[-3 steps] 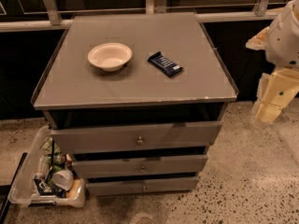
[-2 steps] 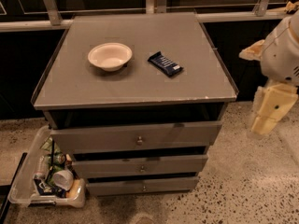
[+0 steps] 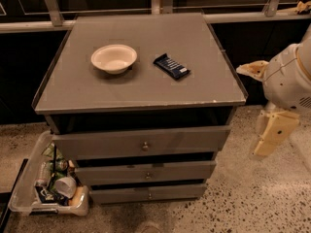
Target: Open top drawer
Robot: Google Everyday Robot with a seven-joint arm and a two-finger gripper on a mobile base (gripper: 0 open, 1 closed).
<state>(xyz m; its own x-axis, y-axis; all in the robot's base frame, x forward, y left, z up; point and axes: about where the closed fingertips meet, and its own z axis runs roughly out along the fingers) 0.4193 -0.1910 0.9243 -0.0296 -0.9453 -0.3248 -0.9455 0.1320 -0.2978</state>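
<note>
The cream-coloured gripper point(image 3: 272, 135) hangs pointing down at the right of the frame, apart from the cabinet's right side; whether it is open or shut cannot be told, and the white arm point(image 3: 291, 79) above it is cut off by the frame edge. The top drawer point(image 3: 184, 141), a wide grey front with a small round brass knob point(image 3: 145, 145), sits at centre frame beneath a dark gap under the flat grey cabinet top point(image 3: 146, 89), its inside hidden. On that top rest a shallow white bowl point(image 3: 113, 58) and a dark blue wrapped bar point(image 3: 171, 66) with an unreadable label, while a clear plastic bin point(image 3: 24, 198) of jumbled items lies at lower left.
</note>
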